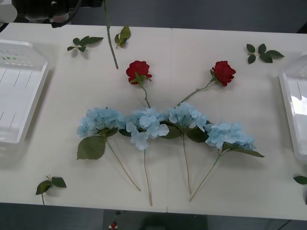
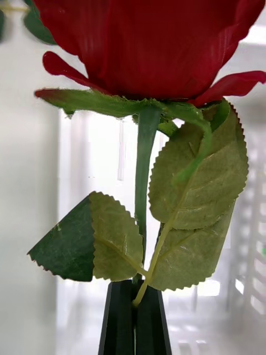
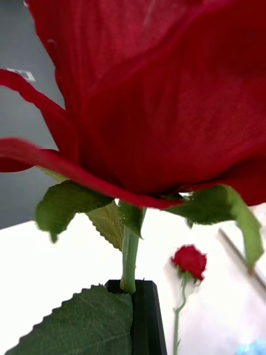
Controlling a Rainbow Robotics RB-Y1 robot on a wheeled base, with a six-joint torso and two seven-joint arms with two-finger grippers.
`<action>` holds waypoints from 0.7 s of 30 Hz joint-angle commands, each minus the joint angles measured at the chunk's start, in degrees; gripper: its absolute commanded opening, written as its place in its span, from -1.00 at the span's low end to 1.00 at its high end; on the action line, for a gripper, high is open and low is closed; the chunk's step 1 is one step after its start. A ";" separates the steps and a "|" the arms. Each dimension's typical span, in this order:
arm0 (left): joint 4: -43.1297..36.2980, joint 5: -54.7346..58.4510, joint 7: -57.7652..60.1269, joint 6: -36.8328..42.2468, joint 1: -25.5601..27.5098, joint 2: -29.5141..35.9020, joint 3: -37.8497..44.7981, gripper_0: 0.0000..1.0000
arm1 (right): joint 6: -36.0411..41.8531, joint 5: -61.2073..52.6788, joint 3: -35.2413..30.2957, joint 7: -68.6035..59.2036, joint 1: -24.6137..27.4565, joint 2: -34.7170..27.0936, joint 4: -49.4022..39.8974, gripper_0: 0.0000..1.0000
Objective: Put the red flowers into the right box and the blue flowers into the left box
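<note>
Spreading across the front view, a white table (image 1: 168,191) with a dark floor beyond its far edge. Carrying out the red half of the sorting: right gripper (image 2: 134,291) pinching the thin stem of one of the red flowers (image 2: 166,44) between black fingers pressed together, head standing upright just above, a white tray wall blurring behind it, though not clearly enough for telling which tray. Left gripper (image 3: 132,289) likewise clamping a second rose by the stem, head looming close, another rose lying farther off on the table. Judging the next move as calling for carrying both held roses over to the right box (image 1: 293,110) at 3 o'clock, lowering them inside the rim and only then parting the fingers, the left arm needing the longer reach across. Counting from near to far: lying in a row at 6 o'clock, four blue flowers (image 1: 144,125), heads touching or nearly so, stems pointing toward the near edge, none yet moved to the left box (image 1: 19,91) at 9 o'clock. Resting just beyond them, two roses, making four with the two held. Showing at 12 o'clock, one green stem (image 1: 111,43), its head out of sight. Scattering around the edges, five loose leaf sprigs (image 1: 84,42). Waiting at either side, two boxes, nothing visibly lying in them.
</note>
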 commanded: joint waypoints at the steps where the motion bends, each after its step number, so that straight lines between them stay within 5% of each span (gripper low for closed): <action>1: -1.46 2.44 -0.18 -4.94 -1.96 0.34 0.76 -1.00 | -3.84 0.31 -1.99 1.79 2.27 -2.20 0.36 -1.00; 21: -1.20 -2.48 -1.06 -9.95 -4.16 -20.23 0.94 -1.00 | -28.10 -3.56 7.59 1.70 4.82 -2.12 16.35 -1.00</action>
